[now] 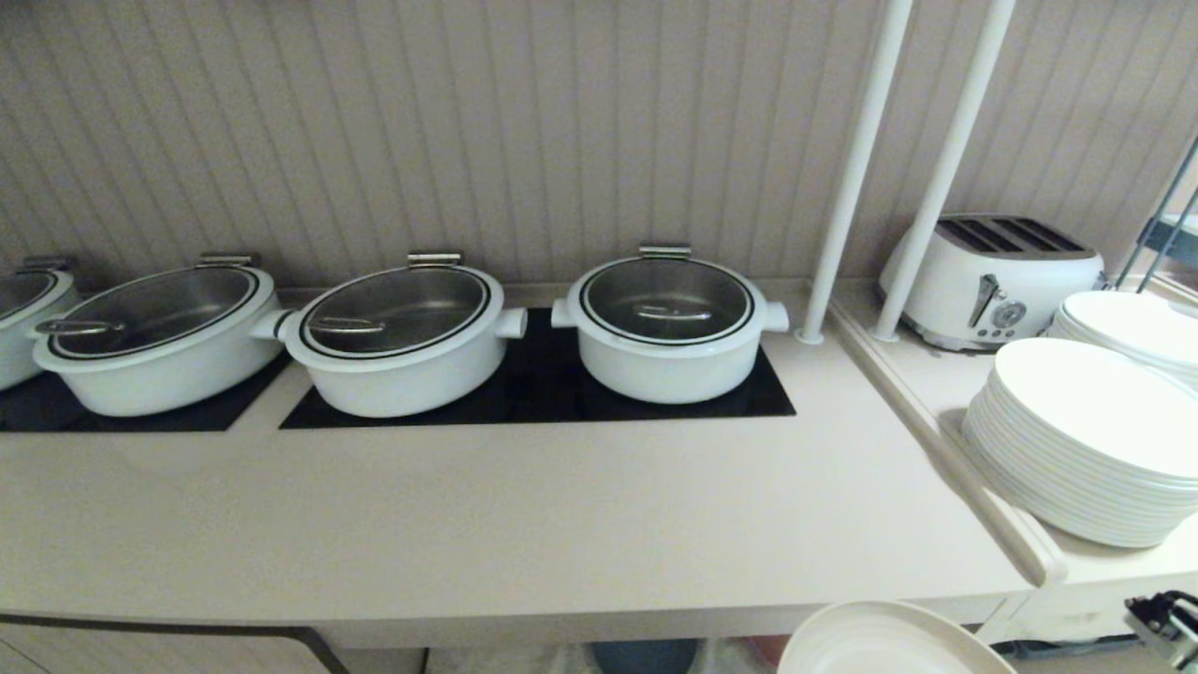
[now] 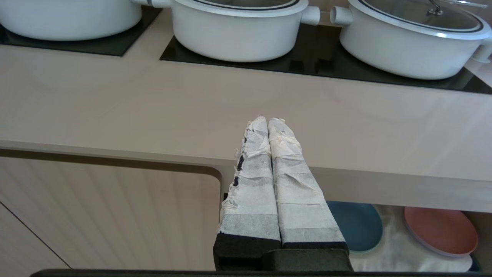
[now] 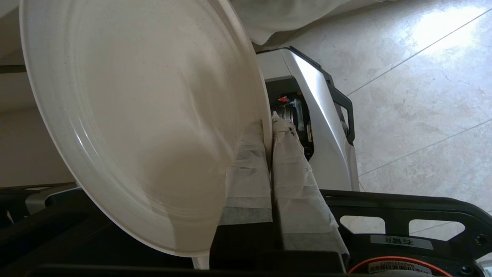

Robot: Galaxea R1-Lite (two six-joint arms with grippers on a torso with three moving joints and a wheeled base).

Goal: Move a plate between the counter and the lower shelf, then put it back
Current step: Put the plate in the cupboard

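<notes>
The counter [image 1: 487, 524] spans the head view w/ four white pots [image 1: 666, 328] on black hob panels [image 1: 543, 393]. Stacked white plates [image 1: 1086, 440] sit on the side ledge at right. The lower shelf [image 2: 392, 246] holds a blue plate [image 2: 357, 225] & pink plate [image 2: 442, 231]. The plate [image 3: 142, 127], cream, is in front of the counter edge, rim pinched by the right gripper [image 3: 269, 127]. Left gripper [image 2: 268, 123]: fingers pressed together, nothing between them.

White-taped fingers [image 2: 265, 173], black gripper housing, silver base
</notes>
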